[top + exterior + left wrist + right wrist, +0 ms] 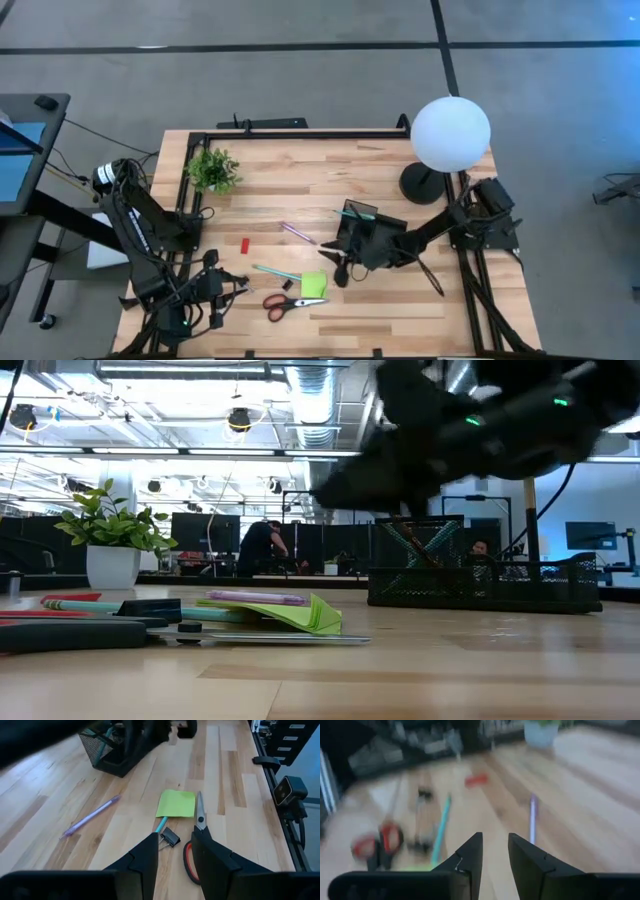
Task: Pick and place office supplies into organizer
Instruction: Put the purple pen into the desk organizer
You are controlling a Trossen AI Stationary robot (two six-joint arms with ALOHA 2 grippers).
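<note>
The black mesh organizer [365, 226] stands right of the table's middle, with a teal pen [355, 212] in it. On the wood to its left lie a purple pen [297, 233], a small red block [245, 245], a second teal pen [275, 272], a black clip [170, 837], a lime-green sticky pad [314, 284] and red-handled scissors [290, 303]. My right gripper [342, 272] hovers nearly closed just left of the organizer, above the pad's far side. My left gripper [238, 285] stands open at the near left, pointing at the clip and scissors [199, 820].
A small potted plant [213, 170] stands at the far left. A white globe lamp [450, 133] on a black base [422, 184] stands at the far right, behind the organizer. Bare wood lies along the near edge, right of the scissors.
</note>
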